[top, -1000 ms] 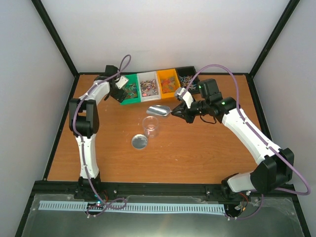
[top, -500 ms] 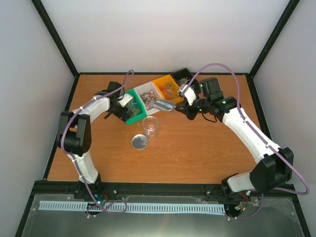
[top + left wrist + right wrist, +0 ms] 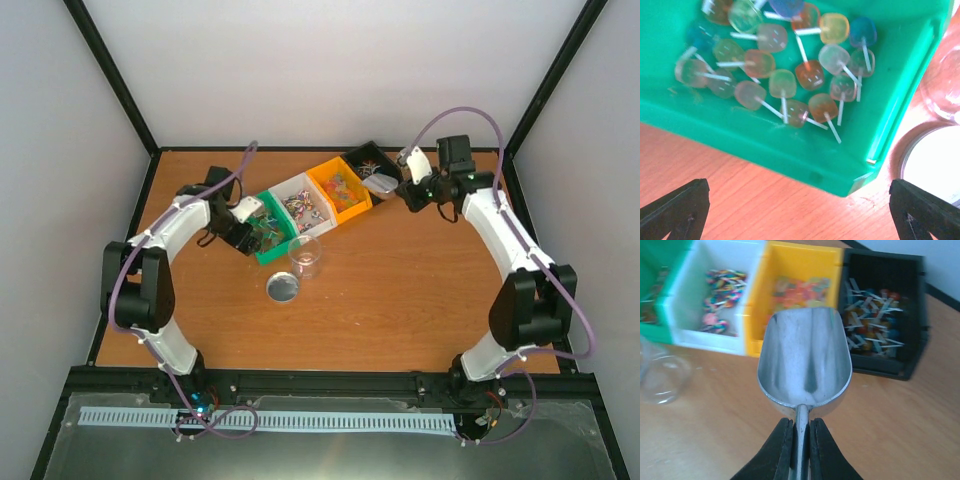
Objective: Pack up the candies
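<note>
The row of bins had swung in the last second, from square along the back edge of the surface [image 3: 400, 300] to a diagonal, with the green bin [image 3: 790, 155] end pulled nearer the jar [image 3: 305, 257]. The left jaws stood wide open, gripping nothing. The green bin sat just ahead of them, its near wall clear of both tips, with the jar and lid [image 3: 284, 288] ahead to their right.

The right jaws stayed clamped on the scoop [image 3: 805, 355] handle and had backed off from over the jar to the far end of the row. The scoop bowl stuck straight out ahead of the jaws, empty, with the yellow bin [image 3: 800, 252] and black bin [image 3: 881, 368] just beyond it.

The candies [image 3: 810, 75] all lay in the bins, some just ahead of the left jaws. The jar looked empty. Judged: the bins sat closer to the jar, so the carry was shorter. Nothing was packed yet, and a scoop load from the yellow or black bin likely came next.
</note>
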Robot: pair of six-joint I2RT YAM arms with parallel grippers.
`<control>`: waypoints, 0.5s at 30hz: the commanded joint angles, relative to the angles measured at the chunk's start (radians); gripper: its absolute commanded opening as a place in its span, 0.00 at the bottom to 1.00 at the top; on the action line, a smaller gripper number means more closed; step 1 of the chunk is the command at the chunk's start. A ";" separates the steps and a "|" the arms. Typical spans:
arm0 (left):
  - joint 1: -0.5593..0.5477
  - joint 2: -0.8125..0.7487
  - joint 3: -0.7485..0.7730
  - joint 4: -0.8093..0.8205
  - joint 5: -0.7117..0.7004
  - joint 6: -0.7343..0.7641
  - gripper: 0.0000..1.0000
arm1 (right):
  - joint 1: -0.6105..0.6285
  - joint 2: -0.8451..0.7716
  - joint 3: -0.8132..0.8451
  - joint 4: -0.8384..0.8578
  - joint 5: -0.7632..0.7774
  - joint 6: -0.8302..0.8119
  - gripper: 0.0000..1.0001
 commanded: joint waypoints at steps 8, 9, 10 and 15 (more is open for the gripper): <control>0.082 0.042 0.337 -0.217 0.186 0.111 1.00 | -0.082 0.250 0.290 -0.140 0.123 -0.185 0.03; 0.083 0.055 0.375 -0.230 0.179 0.118 1.00 | -0.085 0.271 0.307 -0.152 0.133 -0.200 0.03; 0.088 0.069 0.402 -0.244 0.182 0.127 1.00 | -0.088 0.296 0.328 -0.164 0.136 -0.212 0.03; 0.100 0.163 0.561 -0.351 0.212 0.166 1.00 | -0.094 0.406 0.436 -0.219 0.218 -0.240 0.03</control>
